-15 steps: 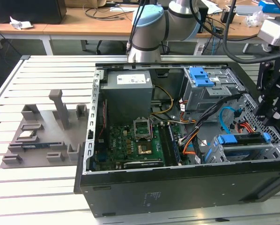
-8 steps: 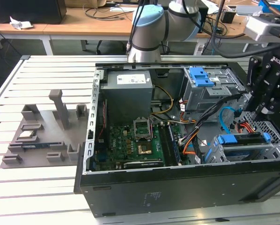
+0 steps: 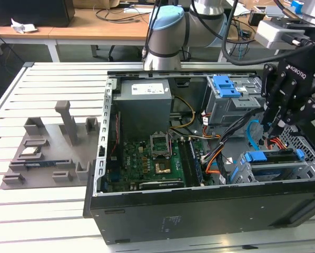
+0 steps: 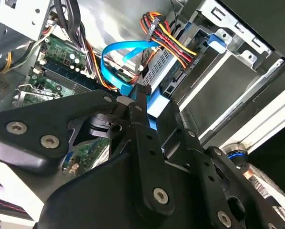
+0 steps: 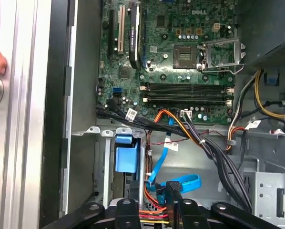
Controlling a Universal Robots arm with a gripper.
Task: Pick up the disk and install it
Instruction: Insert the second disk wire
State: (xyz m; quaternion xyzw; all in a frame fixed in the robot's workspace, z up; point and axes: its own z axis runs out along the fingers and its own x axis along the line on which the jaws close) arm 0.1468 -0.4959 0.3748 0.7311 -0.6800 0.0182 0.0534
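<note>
The open computer case [image 3: 199, 211] lies on its side on the slatted table [image 3: 41, 84]. My gripper [image 3: 276, 129] hangs inside it above the drive cage [image 3: 276, 171], where the disk [image 3: 276, 156] sits in its blue caddy. My fingers [image 4: 141, 102] are partly open, holding nothing.

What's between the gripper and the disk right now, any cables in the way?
Yes, there are cables in the way. In the second wrist view the gripper is right at the blue-framed end of the disk, which sits in the drive cage. The blue data cable and coloured power wires crowd close beside it.
</note>
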